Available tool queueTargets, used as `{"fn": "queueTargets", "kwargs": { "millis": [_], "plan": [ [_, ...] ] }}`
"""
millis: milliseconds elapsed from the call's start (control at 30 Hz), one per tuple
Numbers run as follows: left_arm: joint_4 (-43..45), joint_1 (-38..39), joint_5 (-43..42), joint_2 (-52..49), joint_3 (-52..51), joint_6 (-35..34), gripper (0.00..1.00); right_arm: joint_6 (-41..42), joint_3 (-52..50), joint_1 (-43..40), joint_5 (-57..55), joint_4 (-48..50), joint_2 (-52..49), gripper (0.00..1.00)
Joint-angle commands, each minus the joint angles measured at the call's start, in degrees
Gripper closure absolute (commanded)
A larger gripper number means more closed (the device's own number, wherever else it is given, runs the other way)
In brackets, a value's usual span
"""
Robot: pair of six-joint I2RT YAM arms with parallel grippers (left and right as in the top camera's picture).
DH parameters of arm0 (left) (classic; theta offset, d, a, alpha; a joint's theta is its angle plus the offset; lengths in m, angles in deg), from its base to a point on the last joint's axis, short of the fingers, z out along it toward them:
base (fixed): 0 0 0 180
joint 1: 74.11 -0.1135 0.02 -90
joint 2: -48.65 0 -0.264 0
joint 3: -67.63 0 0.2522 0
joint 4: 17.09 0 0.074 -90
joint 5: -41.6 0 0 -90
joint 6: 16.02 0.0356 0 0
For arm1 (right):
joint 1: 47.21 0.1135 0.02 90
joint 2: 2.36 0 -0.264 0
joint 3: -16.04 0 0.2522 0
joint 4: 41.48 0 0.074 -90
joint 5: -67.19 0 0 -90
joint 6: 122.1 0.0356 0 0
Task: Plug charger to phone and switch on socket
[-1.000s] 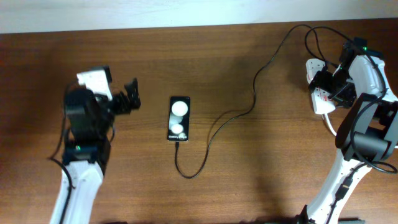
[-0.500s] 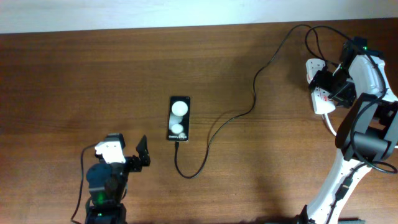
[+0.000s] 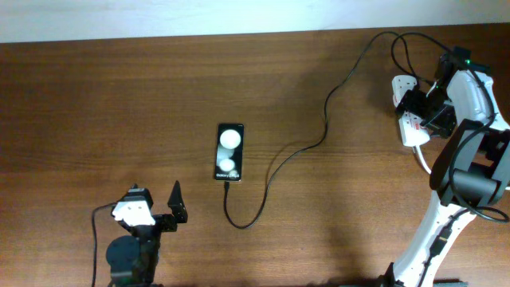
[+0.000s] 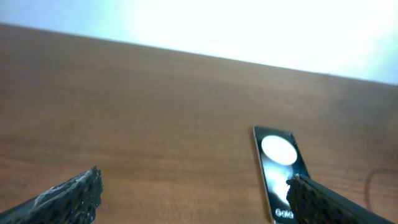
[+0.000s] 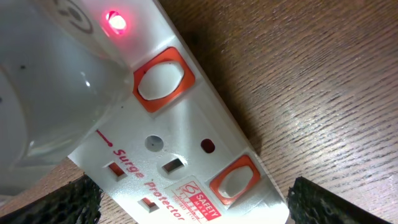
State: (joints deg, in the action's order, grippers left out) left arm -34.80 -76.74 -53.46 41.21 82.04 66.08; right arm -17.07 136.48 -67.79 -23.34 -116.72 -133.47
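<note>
Overhead, we find the phone [image 3: 229, 151] lying flat mid-counter [image 3: 119, 96], screen up with two white round spots glowing. The charger [image 3: 323, 127] meets the phone's lower edge, loops below it, then snakes up and right toward the socket [image 3: 408, 119] at the far right of the counter. Over to the left wrist view: the left fingers [image 4: 65, 198] are spread wide with nothing between them, well above the wood, the phone [image 4: 278, 171] ahead and apart from them. Now the right wrist view: the right fingers [image 5: 329, 202] are also spread wide, straddling the socket [image 5: 174, 149] from just above (we can't say whether they touch it). On its white top, a red lamp [image 5: 115, 22] is lit beside two orange-framed switches [image 5: 159, 79].
</note>
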Motion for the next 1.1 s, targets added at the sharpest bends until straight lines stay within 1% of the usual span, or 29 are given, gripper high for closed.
{"fn": "queueTargets", "kwargs": {
  "millis": [0,33,1067],
  "plan": [
    [-0.46,0.20,1.01,5.81,-0.13,0.72,0.01,0.20,0.94,-0.17,-0.76,0.00,-0.72,0.01],
    [-0.28,0.22,1.03,7.39,-0.13,0.72,0.01,0.20,0.94,-0.17,-0.76,0.00,-0.72,0.01],
    [-0.44,0.24,1.03,7.17,-0.11,0.72,0.01,0.20,0.94,-0.13,-0.76,0.00,-0.72,0.01]
  ]
}}
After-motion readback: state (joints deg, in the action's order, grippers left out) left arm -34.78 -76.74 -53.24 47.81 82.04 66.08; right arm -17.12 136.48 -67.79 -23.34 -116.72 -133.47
